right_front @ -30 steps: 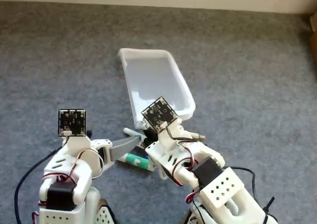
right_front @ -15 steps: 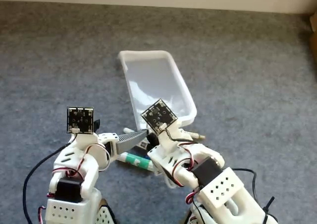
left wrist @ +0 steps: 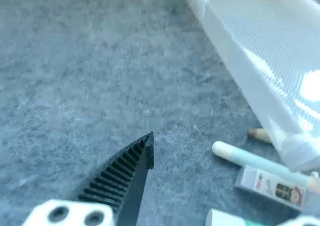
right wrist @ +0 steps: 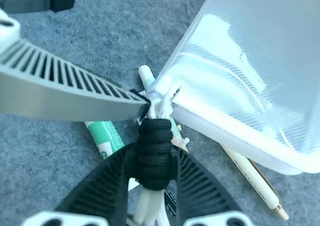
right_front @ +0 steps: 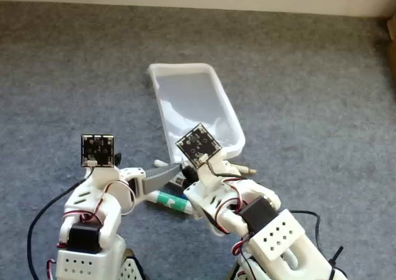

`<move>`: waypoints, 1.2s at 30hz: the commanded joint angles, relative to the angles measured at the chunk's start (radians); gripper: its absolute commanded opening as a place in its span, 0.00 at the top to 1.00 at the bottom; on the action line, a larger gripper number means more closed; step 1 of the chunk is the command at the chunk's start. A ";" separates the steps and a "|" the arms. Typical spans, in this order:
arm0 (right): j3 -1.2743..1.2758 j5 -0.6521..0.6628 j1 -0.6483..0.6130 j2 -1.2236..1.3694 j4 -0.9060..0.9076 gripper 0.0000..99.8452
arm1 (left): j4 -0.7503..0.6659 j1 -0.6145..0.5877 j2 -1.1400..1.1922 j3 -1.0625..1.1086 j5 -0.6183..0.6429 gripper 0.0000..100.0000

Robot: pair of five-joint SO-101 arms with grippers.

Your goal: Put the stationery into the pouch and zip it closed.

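Observation:
A translucent white pouch [right_front: 192, 100] lies on the grey carpet, its near end by both arms. My right gripper [right wrist: 152, 151] is shut on a black-wrapped bundle of white cord above the pouch's [right wrist: 250, 61] corner. Loose stationery lies beside that corner: a green-and-white tube [right_front: 168, 200], a pale green pen [left wrist: 250, 158], a pencil tip [left wrist: 257, 133], a small grey eraser [left wrist: 270, 186] and a cream pen [right wrist: 250, 178]. My left gripper [right_front: 170, 171] hovers open just over these items, its ribbed finger [right wrist: 65, 91] reaching up to the cord bundle.
Grey carpet [right_front: 309, 75] covers the whole floor, with open room beyond and on both sides of the pouch. The two arms stand close together at the near edge. Black cables [right_front: 37, 224] trail beside the arm bases.
My left arm has barely moved, its gripper still over the stationery next to the right gripper. The right arm and the pouch have stayed put.

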 commanded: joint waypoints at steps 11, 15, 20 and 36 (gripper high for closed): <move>-0.085 -0.014 -0.016 -0.030 -0.001 1.00 | 0.043 -0.018 -0.010 -0.022 -0.078 0.47; -0.085 -0.014 -0.016 -0.030 -0.001 1.00 | -0.078 -0.018 -0.010 0.042 -0.078 0.47; -0.085 -0.014 -0.035 -0.030 0.002 1.00 | -0.155 0.002 -0.008 0.087 -0.080 0.47; -0.143 -0.014 -0.077 -0.031 0.064 1.00 | -0.140 0.035 -0.004 0.093 -0.166 0.47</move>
